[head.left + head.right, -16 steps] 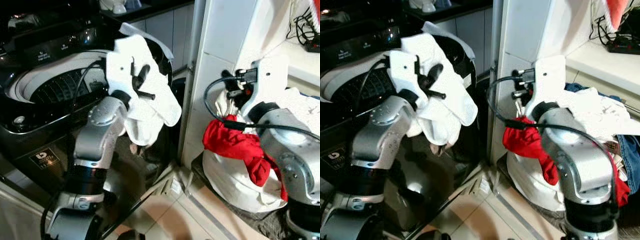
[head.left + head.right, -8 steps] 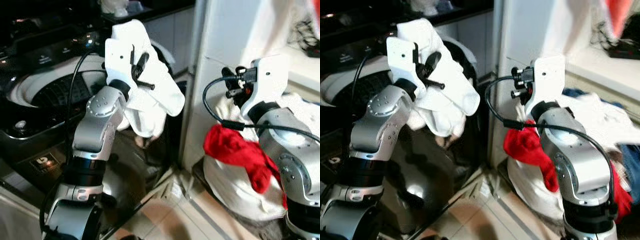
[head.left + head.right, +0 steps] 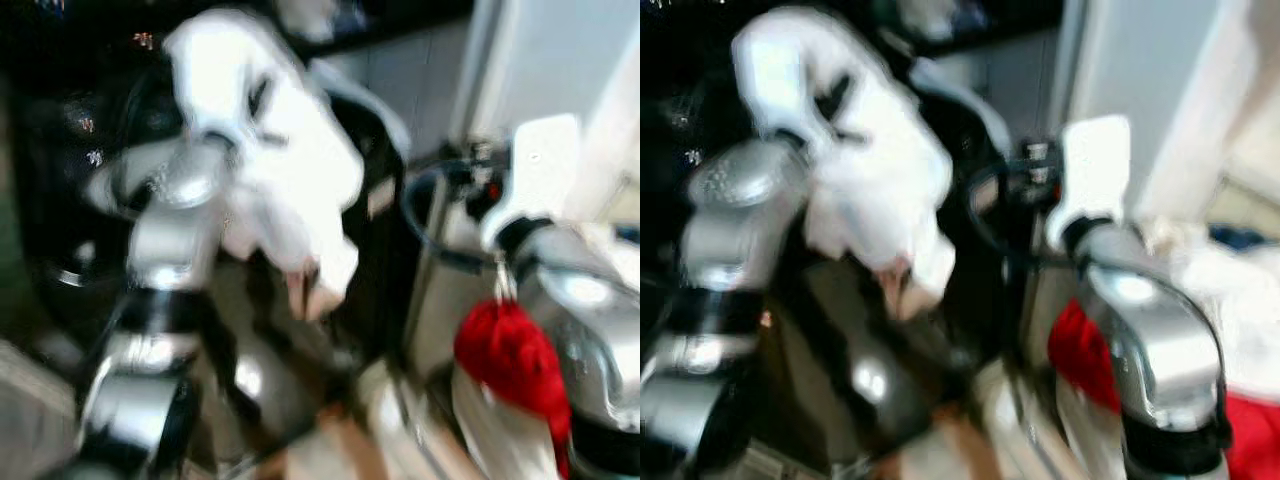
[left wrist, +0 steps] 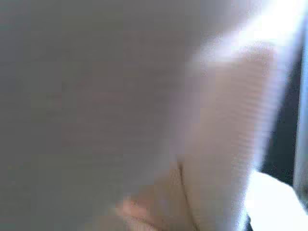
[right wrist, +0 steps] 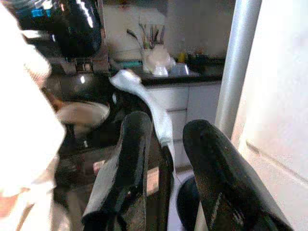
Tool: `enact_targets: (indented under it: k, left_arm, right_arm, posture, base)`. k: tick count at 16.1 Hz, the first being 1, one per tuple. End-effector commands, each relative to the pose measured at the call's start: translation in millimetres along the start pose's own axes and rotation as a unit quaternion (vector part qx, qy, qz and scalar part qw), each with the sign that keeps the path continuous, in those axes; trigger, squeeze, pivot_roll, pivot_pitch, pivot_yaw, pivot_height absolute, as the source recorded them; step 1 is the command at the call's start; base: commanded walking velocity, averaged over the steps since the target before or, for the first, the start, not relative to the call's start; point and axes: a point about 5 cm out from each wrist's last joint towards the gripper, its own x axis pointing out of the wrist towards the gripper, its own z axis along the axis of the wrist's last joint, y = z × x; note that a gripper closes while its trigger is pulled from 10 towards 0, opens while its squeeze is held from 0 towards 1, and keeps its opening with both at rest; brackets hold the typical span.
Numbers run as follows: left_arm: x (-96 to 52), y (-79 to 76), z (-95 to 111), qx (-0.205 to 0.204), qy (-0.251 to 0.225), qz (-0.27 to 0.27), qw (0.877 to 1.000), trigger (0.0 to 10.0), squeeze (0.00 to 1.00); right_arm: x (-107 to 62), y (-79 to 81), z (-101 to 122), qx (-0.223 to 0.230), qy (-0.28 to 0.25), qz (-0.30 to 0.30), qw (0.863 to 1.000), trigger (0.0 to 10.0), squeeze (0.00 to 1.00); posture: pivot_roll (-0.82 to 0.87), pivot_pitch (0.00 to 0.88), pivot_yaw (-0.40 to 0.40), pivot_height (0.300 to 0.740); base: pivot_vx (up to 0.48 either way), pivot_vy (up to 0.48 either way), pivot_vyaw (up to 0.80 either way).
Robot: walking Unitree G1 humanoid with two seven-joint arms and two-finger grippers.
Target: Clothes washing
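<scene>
Both eye views are blurred. A white garment (image 3: 295, 175) hangs from my raised left gripper (image 3: 256, 98), which is shut on it beside the open top of the black washing machine (image 3: 75, 215). White cloth (image 4: 120, 96) covers the left wrist view. My right gripper (image 5: 166, 126) is held up near the white pillar (image 3: 560, 60), its two black fingers (image 5: 131, 159) apart with nothing between them. A red garment (image 3: 512, 355) lies on the laundry pile under my right arm.
The machine's raised lid (image 5: 144, 103) stands behind the left arm. A white laundry bundle (image 3: 495, 435) sits on the floor at the right below the red garment. A dark counter with jars (image 5: 159, 62) runs behind the machine.
The whole picture has shifted and blurred, so the camera is moving. My left arm has lifted the white garment higher over the last second. The right arm holds about the same pose.
</scene>
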Motion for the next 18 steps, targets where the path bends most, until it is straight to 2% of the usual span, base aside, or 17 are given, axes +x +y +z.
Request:
enact_targets:
  k: [1,2,4,5,6,7,8,9,10,11,12,14,16,17,18]
  left_arm:
    - [9.1,14.6,19,0.022,-0.032,0.015,0.999,10.0,0.0]
    - [12.7,14.2,21,0.027,-0.034,0.011,0.999,10.0,0.0]
    - [32.0,24.2,50,0.076,-0.085,0.042,0.993,10.0,0.0]
    - [38.9,34.1,64,0.104,-0.104,0.08,0.986,10.0,0.0]
    - [44.0,53.2,73,0.145,-0.105,0.145,0.973,10.0,0.0]
    - [44.6,62.5,64,0.166,-0.073,0.172,0.968,10.0,0.0]
    - [43.2,69.3,41,0.186,-0.017,0.191,0.964,10.0,0.0]
    - [40.6,71.5,20,0.177,0.033,0.192,0.965,10.0,0.0]
    - [35.7,68.8,-8,0.15,0.094,0.178,0.968,10.0,0.0]
    - [30.9,63.2,-31,0.164,0.14,0.156,0.964,10.0,0.0]
    - [25.6,56.8,-51,0.141,0.181,0.136,0.964,10.0,0.0]
    - [20.5,45.0,-71,0.137,0.224,0.088,0.961,10.0,0.0]
    - [21.7,42.5,-71,0.102,0.242,0.068,0.963,10.0,0.0]
    - [24.6,40.7,-66,0.102,0.237,0.049,0.965,10.0,0.9]
    - [26.8,36.6,-64,0.106,0.238,0.019,0.965,10.0,1.0]
  right_arm:
    - [0.9,7.1,10,0.008,-0.027,0.015,0.999,10.0,0.0]
    - [1.2,7.3,10,0.01,-0.028,0.014,0.999,10.0,0.0]
    - [1.5,6.7,14,0.016,-0.039,0.012,0.999,10.0,0.0]
    - [0.5,5.8,16,0.023,-0.047,0.008,0.999,10.0,0.0]
    - [-1.4,4.9,18,0.033,-0.058,0.001,0.998,10.0,0.0]
    - [-1.2,5.8,19,0.037,-0.061,0.001,0.997,10.0,0.0]
    - [-1.4,9.8,19,0.038,-0.058,0.013,0.998,10.0,0.0]
    - [-2.5,15.2,16,0.034,-0.047,0.033,0.998,10.0,0.0]
    - [-3.9,22.4,7,0.011,-0.011,0.062,0.998,10.0,0.0]
    - [-6.4,28.6,-1,-0.003,0.016,0.089,0.996,10.0,0.0]
    - [-9.3,32.5,-7,-0.008,0.035,0.104,0.994,10.0,0.0]
    - [-11.9,36.8,-10,-0.006,0.043,0.118,0.992,10.0,0.0]
    - [-11.6,37.4,-8,-0.001,0.045,0.118,0.992,10.0,0.0]
    - [-11.1,36.8,-7,0.007,0.045,0.116,0.992,10.0,0.0]
    - [-10.2,36.6,-6,0.014,0.044,0.115,0.992,10.0,0.0]
  posture:
    - [-0.04,0.0,0.069,0.74]
    - [-0.04,0.0,0.069,0.74]
    - [-0.04,0.0,0.065,0.74]
    - [-0.04,0.0,0.065,0.74]
    - [-0.05,0.0,0.072,0.74]
    - [-0.06,0.0,0.08,0.74]
    - [-0.06,0.0,0.08,0.74]
    - [-0.06,0.0,0.08,0.74]
    - [-0.06,0.0,0.084,0.74]
    - [-0.07,0.0,0.09,0.74]
    - [-0.07,0.0,0.09,0.74]
    - [-0.08,0.0,0.097,0.74]
    - [-0.08,0.0,0.097,0.74]
    - [-0.08,0.0,0.097,0.74]
    - [-0.07,0.0,0.097,0.74]
  base:
    - [0.0,0.0,0.0]
    - [0.0,0.0,0.0]
    - [0.0,0.0,0.0]
    - [0.0,0.0,0.0]
    - [0.0,0.0,0.0]
    - [0.0,0.0,0.0]
    - [0.0,0.0,0.0]
    - [0.0,0.0,0.0]
    - [0.0,0.0,0.0]
    - [0.0,0.0,0.0]
    - [0.0,0.0,0.0]
    - [0.0,0.0,0.0]
    - [0.0,0.0,0.0]
    - [0.0,0.0,0.0]
    - [0.0,0.0,0.0]
